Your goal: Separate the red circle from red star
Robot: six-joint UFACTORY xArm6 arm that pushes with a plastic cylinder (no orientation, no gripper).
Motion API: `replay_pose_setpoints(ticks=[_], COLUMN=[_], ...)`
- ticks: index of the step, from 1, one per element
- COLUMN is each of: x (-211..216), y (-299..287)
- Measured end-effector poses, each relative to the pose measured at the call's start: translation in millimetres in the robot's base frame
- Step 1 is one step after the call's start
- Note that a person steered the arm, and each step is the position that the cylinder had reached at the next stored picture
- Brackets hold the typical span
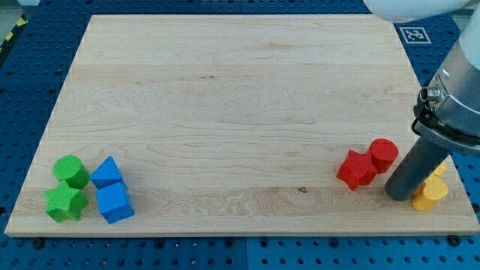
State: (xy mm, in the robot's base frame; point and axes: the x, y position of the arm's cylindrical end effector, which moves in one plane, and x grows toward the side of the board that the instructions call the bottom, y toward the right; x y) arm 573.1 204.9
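Observation:
The red circle point(384, 154) sits near the view's lower right, touching the red star point(356, 169), which lies just to its lower left. My rod comes down from the view's right edge, and my tip point(403, 196) rests on the board just right of and below the two red blocks, close to the red circle but apart from it.
A yellow block point(431, 196) lies right beside my tip, with another yellow block point(440, 169) partly hidden behind the rod. At the lower left stand a green circle point(70, 171), a green star point(65, 203), a blue triangle point(107, 172) and a blue cube point(115, 203). The board's right edge point(450, 135) is close.

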Motion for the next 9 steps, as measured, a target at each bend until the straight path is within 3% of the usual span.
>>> replay_pose_setpoints(ticks=[3,7,9], x=[-60.7,-66.5,-41.9], y=[-4.9,-23.1,-1.3])
